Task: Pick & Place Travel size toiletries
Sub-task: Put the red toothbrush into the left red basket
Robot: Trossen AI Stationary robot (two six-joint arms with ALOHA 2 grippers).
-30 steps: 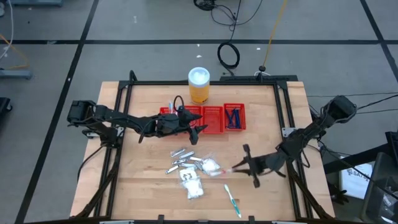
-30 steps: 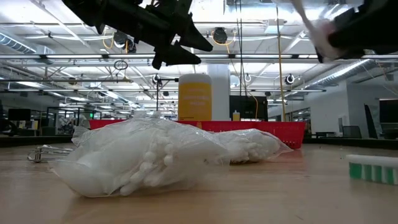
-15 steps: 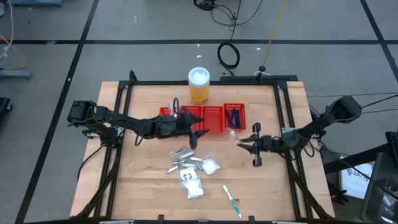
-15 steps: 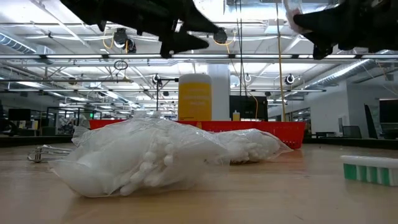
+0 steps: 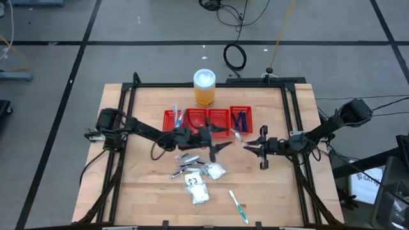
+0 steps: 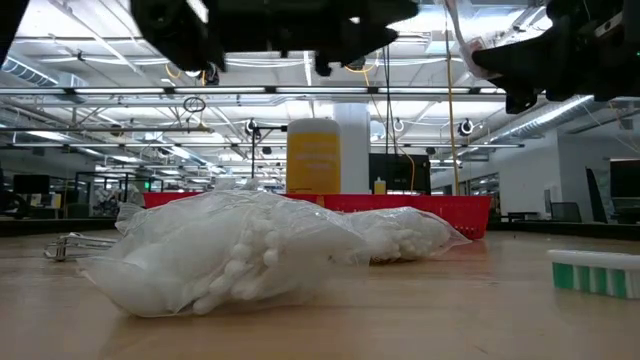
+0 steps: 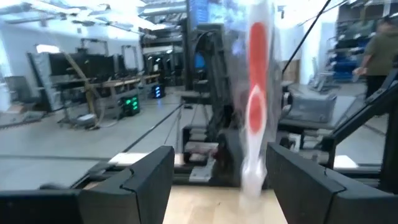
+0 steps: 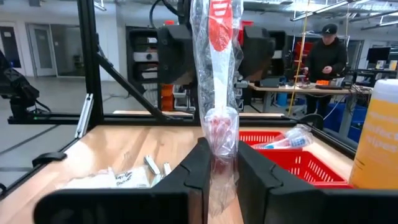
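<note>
My right gripper (image 5: 248, 144) (image 8: 221, 155) hovers right of the heap, shut on a red-and-white stick in clear wrap (image 8: 217, 68) (image 5: 238, 133). My left gripper (image 5: 223, 137) (image 7: 221, 186) is open and faces that stick (image 7: 256, 93) from the table's left. Its fingers (image 8: 177, 53) stand on either side of the stick's upper end without touching it. On the wood lie silvery tubes (image 5: 185, 163), white packets (image 5: 201, 188) (image 6: 230, 260) and a green-and-white stick (image 5: 238, 206) (image 6: 595, 272). My right gripper pinches the wrapped stick's lower end (image 8: 219, 134) between its two fingers. The stick is lifted clear of the table and, in the right wrist view, stands up out of the fingers, its red part (image 8: 219, 18) farthest from them. The clear wrap is crumpled at the fingers.
The red four-compartment tray (image 5: 220, 131) sits just beyond both grippers, with blue razors (image 5: 239, 120) in its right compartment and sticks (image 5: 177, 115) in its left one. The orange jar (image 5: 204, 87) stands behind it. A person (image 8: 326, 53) stands in the room beyond the table.
My right gripper rose from near the heap and moved toward the far edge with the stick, then held still. My left gripper swept from over the tray toward the table's right and came up to the held stick, staying open.
</note>
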